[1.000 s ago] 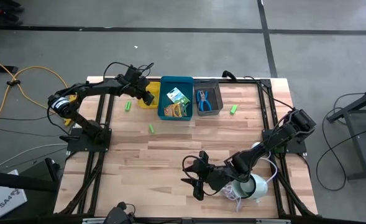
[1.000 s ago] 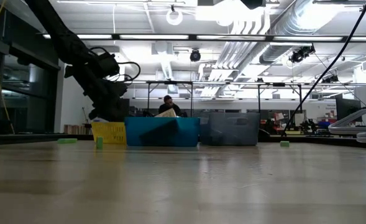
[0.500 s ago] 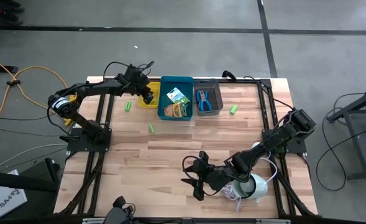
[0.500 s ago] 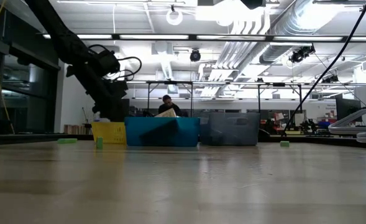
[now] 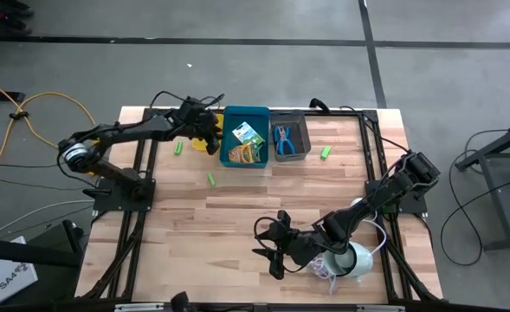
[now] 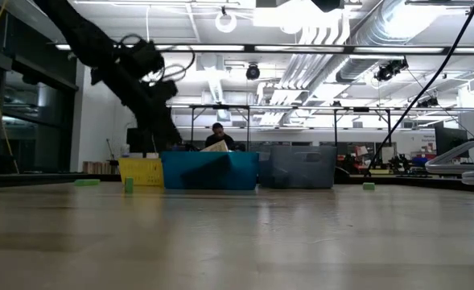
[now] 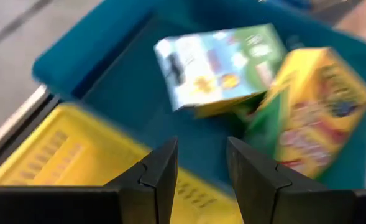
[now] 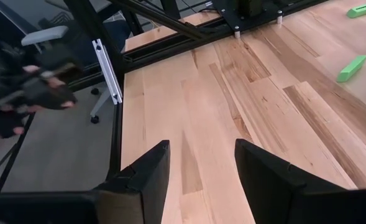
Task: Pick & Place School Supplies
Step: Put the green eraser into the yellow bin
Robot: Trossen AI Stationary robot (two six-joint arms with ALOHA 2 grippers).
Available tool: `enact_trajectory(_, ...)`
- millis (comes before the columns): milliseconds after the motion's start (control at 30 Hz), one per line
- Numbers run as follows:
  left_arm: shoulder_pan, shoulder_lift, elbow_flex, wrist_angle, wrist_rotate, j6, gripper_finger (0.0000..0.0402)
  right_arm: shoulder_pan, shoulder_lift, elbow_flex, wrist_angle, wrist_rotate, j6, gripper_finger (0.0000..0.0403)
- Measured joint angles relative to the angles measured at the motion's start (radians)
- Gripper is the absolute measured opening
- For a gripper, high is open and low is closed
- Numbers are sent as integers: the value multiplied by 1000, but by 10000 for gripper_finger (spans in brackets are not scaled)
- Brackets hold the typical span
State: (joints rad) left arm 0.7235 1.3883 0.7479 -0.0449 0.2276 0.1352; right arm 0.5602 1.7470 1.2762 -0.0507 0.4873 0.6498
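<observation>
High view: your left hand (image 5: 209,130) has moved from over the yellow bin (image 5: 204,141) toward the blue bin (image 5: 246,136), at about 11 o'clock on the surface (image 5: 237,225). Two crayon boxes (image 5: 248,143) lie in the blue bin and the blue-handled pliers (image 5: 283,136) in the grey bin (image 5: 290,137) beside it. Three green pieces remain out on the surface: one (image 5: 178,148) at 10 o'clock, one (image 5: 210,178) nearer the centre, one (image 5: 326,152) at 2 o'clock. Your right hand (image 5: 272,249) waits at 6 o'clock, beside the white device (image 5: 354,258).

Low view: the left arm (image 6: 128,76) has risen since a second ago and now hangs above the yellow and blue bins, clear of both.

Left wrist view: the left hand's fingers (image 7: 161,171) stand apart with nothing between them; they have parted over the last second. Below them sit the yellow bin's edge and the blue bin with both boxes.

Right wrist view: the right hand's fingers (image 8: 266,171) are spread wide and empty over bare wood, unchanged; two green pieces lie well beyond them.

Reading: a drop at the yellow bin appears just finished, though no view shows its contents. You likely still have the three loose green pieces to collect.
</observation>
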Motion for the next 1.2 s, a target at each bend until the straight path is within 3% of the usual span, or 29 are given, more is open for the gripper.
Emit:
enact_trajectory(167, -89, -114, 0, -99, -78, -57, 134, 0, 0, 0, -14, 0, 0, 173)
enact_trajectory(367, -187, -219, 0, -367, -100, -71, 134, 0, 0, 0, -33, 0, 0, 173)
enact_trajectory(567, -331, -237, 0, -536, -112, 91, 134, 0, 0, 0, -43, 0, -17, 173)
enact_trajectory(867, -528, -233, 0, -564, -209, 497, 134, 1, 0, 0, -43, 0, -18, 173)
enact_trajectory(967, -562, -219, 0, -570, -274, 604, 134, 3, 0, 0, -43, 0, -16, 173)
enact_trajectory(1200, -563, -151, 0, -588, -293, 803, 133, 3, 0, 0, -40, -19, -15, 173)
